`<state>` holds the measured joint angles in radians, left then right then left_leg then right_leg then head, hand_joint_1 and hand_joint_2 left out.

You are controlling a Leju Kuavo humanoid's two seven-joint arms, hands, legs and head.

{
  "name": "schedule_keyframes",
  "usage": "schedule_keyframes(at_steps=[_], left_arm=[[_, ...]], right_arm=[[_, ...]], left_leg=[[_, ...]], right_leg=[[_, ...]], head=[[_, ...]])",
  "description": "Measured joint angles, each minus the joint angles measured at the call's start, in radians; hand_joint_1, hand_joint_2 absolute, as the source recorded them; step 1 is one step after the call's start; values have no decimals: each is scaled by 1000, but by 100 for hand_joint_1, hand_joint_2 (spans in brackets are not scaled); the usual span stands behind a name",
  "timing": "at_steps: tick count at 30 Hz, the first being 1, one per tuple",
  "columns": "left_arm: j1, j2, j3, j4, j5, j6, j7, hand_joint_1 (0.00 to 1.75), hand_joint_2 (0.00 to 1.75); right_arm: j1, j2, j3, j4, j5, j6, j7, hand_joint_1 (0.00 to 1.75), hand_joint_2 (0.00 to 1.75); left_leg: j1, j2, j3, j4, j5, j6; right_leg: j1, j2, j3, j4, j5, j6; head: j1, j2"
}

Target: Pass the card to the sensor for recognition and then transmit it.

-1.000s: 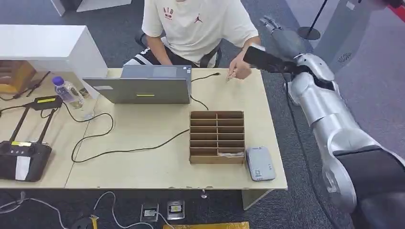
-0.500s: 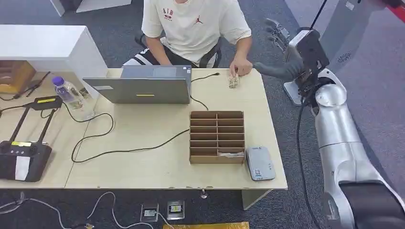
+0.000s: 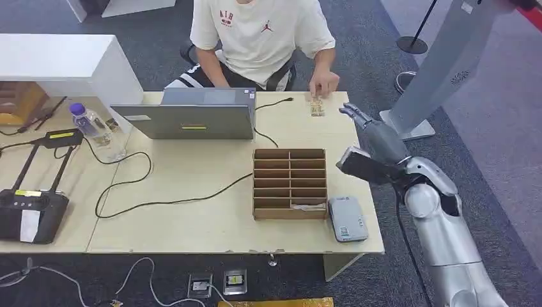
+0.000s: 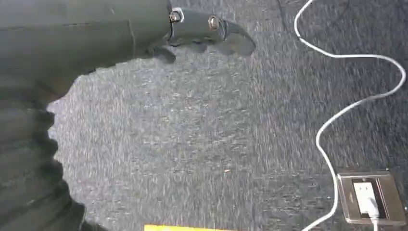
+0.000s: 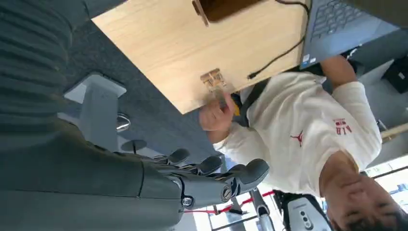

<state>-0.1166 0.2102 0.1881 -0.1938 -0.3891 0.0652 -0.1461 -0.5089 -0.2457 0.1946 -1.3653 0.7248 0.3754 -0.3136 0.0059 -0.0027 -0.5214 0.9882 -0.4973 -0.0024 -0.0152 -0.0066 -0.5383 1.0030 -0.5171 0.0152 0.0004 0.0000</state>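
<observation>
Counts on and around the table

One table; on it one laptop, one bottle far left, one sorting box, one grey sensor near right, one card far right. One person sits beyond. Two floor sockets lie nearest.
</observation>
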Motion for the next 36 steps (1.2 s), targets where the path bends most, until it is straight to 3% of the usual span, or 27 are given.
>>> schedule_keyframes(at_steps=[15,23,36], left_arm=[[0,-4,44,0,-53,-14,0,0,175],[0,-4,66,0,-71,-22,0,0,175],[-1,-4,108,0,-107,-26,1,0,175]], right_arm=[[107,-7,16,-71,116,0,-12,0,175],[163,-4,28,-73,115,-2,-20,0,175],[211,-3,37,-118,-120,54,-11,0,175]], left_leg=[[0,0,0,0,0,0],[0,0,0,0,0,0],[0,0,0,0,0,0]], right_leg=[[0,0,0,0,0,0],[0,0,0,0,0,0],[0,1,0,0,0,0]], head=[[0,0],[0,0],[0,0]])
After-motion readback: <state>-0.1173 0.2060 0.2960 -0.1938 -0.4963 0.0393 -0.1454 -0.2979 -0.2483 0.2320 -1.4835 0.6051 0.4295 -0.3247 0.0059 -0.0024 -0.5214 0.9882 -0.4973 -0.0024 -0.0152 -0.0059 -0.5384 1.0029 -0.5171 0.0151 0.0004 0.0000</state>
